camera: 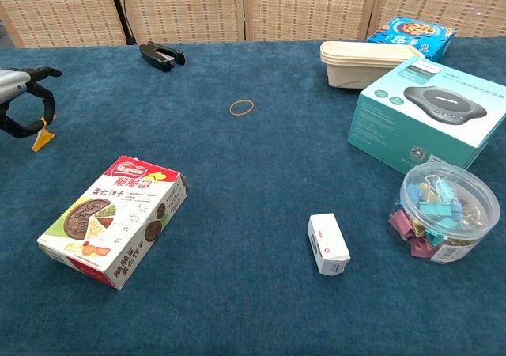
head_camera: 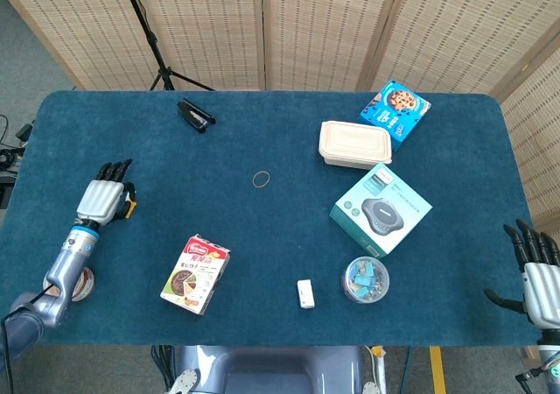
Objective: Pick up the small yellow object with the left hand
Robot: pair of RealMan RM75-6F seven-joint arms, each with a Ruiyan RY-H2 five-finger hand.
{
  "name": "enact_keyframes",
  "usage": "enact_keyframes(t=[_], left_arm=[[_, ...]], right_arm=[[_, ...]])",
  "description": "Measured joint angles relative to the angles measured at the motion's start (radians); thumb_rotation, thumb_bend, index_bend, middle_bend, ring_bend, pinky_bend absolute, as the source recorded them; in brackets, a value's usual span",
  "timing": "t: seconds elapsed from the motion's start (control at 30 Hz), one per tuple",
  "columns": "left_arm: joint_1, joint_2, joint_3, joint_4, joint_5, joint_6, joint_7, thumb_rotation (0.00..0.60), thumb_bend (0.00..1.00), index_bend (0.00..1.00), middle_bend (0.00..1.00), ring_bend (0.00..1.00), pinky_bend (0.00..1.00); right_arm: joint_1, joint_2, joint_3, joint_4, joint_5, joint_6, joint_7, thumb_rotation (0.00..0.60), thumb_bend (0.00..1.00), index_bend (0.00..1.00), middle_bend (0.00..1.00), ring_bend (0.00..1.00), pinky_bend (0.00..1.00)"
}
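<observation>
Holding the small yellow object [camera: 41,137] pinched in its curled fingers, the left hand [head_camera: 107,200] sits near the table's [head_camera: 262,263] left edge. Whether the piece is clear of the cloth I cannot tell; it looks barely raised, so the grasp seems made and the lift remains. At the right edge, the right hand [head_camera: 536,270] hangs with fingers spread, holding nothing.

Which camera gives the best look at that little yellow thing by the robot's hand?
The chest view: the small yellow object shows from the side, just under the left hand. In the head view the hand covers most of it, leaving a yellow sliver.
</observation>
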Motion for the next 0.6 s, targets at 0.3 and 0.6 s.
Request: enact_keyframes(t=[0.3, 0.6], left_arm=[[-0.006, 0.076, 0.000, -0.228, 0.034, 0.090, 0.082, 0.600, 0.50, 0.73, 0.00, 0.00, 0.00], [0.007, 0.182, -0.011, -0.505, 0.046, 0.178, 0.218, 0.600, 0.45, 0.52, 0.00, 0.00, 0.00]], right_arm=[[-0.003, 0.006, 0.001, 0.001, -0.003, 0.005, 0.015, 0.600, 0.00, 0.00, 0.00, 0.00, 0.00], [-0.005, 0.011, 0.002, 0.003, -0.002, 0.007, 0.030, 0.600, 0.00, 0.00, 0.00, 0.00, 0.00]])
